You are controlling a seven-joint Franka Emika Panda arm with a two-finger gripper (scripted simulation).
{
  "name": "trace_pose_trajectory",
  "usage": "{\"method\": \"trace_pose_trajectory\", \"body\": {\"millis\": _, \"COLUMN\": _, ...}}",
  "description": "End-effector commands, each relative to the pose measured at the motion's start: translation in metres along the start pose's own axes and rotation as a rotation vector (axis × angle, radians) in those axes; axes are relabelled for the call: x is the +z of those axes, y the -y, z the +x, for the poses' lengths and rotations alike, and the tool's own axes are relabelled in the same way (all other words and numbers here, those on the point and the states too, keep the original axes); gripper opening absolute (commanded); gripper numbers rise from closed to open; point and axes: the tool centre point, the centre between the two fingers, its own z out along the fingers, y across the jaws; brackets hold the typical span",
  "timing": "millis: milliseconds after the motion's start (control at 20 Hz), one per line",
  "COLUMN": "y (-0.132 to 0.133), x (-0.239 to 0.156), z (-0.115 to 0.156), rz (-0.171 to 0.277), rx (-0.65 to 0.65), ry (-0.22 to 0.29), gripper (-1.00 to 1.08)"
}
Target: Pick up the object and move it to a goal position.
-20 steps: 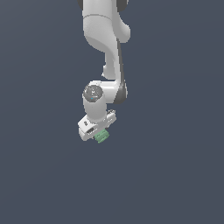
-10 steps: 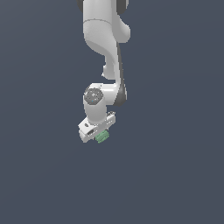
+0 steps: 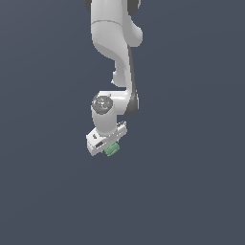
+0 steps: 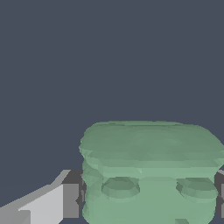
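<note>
Step in hand looks like carry phase, i.e. pick done, transport to goal underway; tool (image 3: 108, 146) is pinching the object (image 3: 112, 150), pale-green block sitting between the fingers at the tool's tip, poking out on the side toward the exterior view's right; wrist view shows the object (image 4: 151, 173) filling the space right under the cam, a finger (image 4: 43, 204) flush against one flank, other flank near frame edge with 2nd finger in contact there. No counter or surface distinguishable in either view, bg is flat grey; no goal marker visible, so remaining dist to goal can't be judged.

Next move, IMO: hold grip force steady, translate w/o wrist rotation so the block doesn't slip out; release only at goal.

Vs the earlier frames: arm pose, tool tilt and block position in the exterior view near identical; any motion over that span is v. small; grip unchanged.
</note>
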Motion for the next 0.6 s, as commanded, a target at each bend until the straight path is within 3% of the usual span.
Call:
{"method": "trace_pose_trajectory", "body": {"millis": 0, "y": 0.003, "x": -0.004, "z": 0.002, "rz": -0.001, "rx": 0.000, "ry": -0.001, "gripper": -1.00}}
{"method": "trace_pose_trajectory", "body": {"millis": 550, "y": 0.049, "x": -0.060, "z": 0.019, "rz": -0.001, "rx": -0.001, "ry": 0.001, "gripper": -1.00}}
